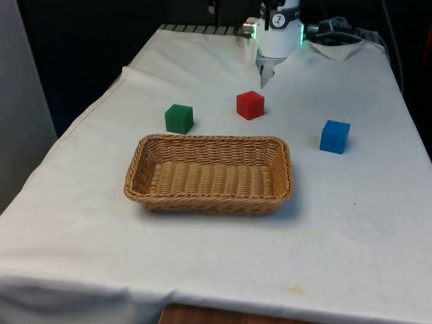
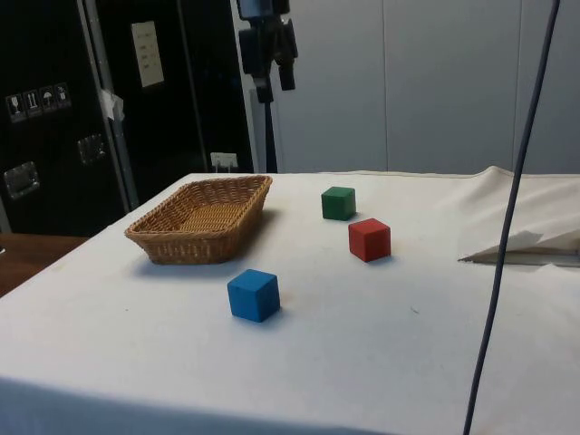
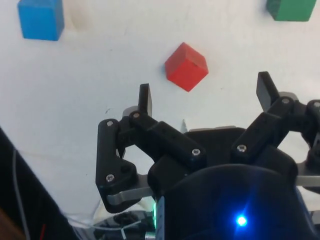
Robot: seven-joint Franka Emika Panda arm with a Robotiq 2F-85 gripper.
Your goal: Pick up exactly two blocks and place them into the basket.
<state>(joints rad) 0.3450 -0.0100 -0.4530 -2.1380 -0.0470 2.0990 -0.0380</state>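
Three blocks are sitting outside the basket (image 1: pixel 209 174), red (image 1: pixel 250 104) at its 12 o'clock nearest the gripper (image 3: pixel 207 92) hanging open and empty, so I'm guessing a corner-on grab risks twisting it loose.

Table (image 1: pixel 378 223) under white cloth. Directly on cloth: wicker basket (image 1: pixel 208 198), green block (image 1: pixel 179 119), red block (image 1: pixel 250 105), blue block (image 1: pixel 335 136), all apart.
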